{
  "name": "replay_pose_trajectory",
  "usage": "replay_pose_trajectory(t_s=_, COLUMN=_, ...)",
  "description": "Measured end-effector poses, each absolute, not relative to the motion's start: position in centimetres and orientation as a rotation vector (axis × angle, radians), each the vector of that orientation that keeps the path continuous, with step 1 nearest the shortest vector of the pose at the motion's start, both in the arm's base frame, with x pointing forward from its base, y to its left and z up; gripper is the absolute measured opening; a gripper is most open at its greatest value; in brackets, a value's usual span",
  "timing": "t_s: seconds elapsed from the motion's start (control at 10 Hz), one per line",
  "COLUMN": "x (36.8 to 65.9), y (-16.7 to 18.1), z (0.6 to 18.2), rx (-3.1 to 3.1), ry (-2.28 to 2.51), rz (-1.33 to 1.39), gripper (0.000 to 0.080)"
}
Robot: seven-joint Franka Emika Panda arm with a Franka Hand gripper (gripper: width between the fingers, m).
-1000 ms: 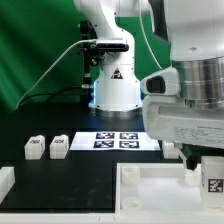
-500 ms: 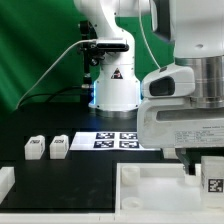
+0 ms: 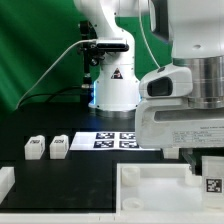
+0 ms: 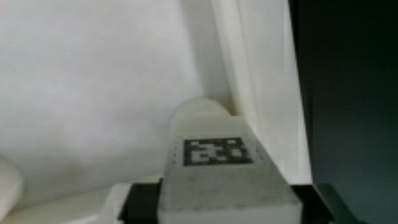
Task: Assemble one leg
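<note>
Leg (image 4: 217,158) | pinched by end effector (image 4: 217,203) | at raised rim of white tray (image 3: 150,190) | marker board (image 3: 118,139) well apart

Exterior light: bright and even; white arm housing (image 3: 185,120) nearly washed out; black table (image 3: 75,172) swallows shadows
Exterior focus: coarse; near housing soft
Wrist light: pale, flat; grey shading beside the leg (image 4: 217,185)
Wrist focus: blurred throughout; tag (image 4: 215,151) edges smeared
</note>
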State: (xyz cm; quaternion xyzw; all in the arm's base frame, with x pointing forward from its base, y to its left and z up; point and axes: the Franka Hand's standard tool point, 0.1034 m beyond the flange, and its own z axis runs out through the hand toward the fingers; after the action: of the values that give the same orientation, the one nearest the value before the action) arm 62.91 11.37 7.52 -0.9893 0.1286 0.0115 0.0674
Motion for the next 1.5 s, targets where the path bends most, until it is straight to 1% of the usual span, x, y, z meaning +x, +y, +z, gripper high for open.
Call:
replay_pose_trajectory(t_s=0.3, x=62.87, y=11.12, z=7.42, rx=-2.902, ry=0.609, rz=0.063, gripper=0.0293)
replay_pose_trajectory(t_s=0.6, x=62.87, y=11.23, z=7.38, rx=-2.873, ry=0.706, rz=0.065, gripper=0.0293)
replay_pose_trajectory(t_s=1.0, x=62.75, y=11.37, z=7.34, rx=-2.881, ry=0.683, rz=0.057, gripper=0.0294)
replay_pose_trajectory(t_s=1.1, x=62.75, y=11.37, z=7.32, rx=-2.881, ry=0.683, rz=0.057, gripper=0.0451)
replay_pose_trajectory(t_s=1.2, x=62.74, y=11.37, z=7.31, rx=-2.881, ry=0.684, rz=0.057, gripper=0.0575)
replay_pose_trajectory(t_s=1.3, x=62.74, y=11.36, z=7.3, rx=-2.881, ry=0.684, rz=0.058, gripper=0.0634)
replay_pose_trajectory(t_s=1.5, x=62.74, y=11.36, z=7.29, rx=-2.881, ry=0.684, rz=0.058, gripper=0.0645)
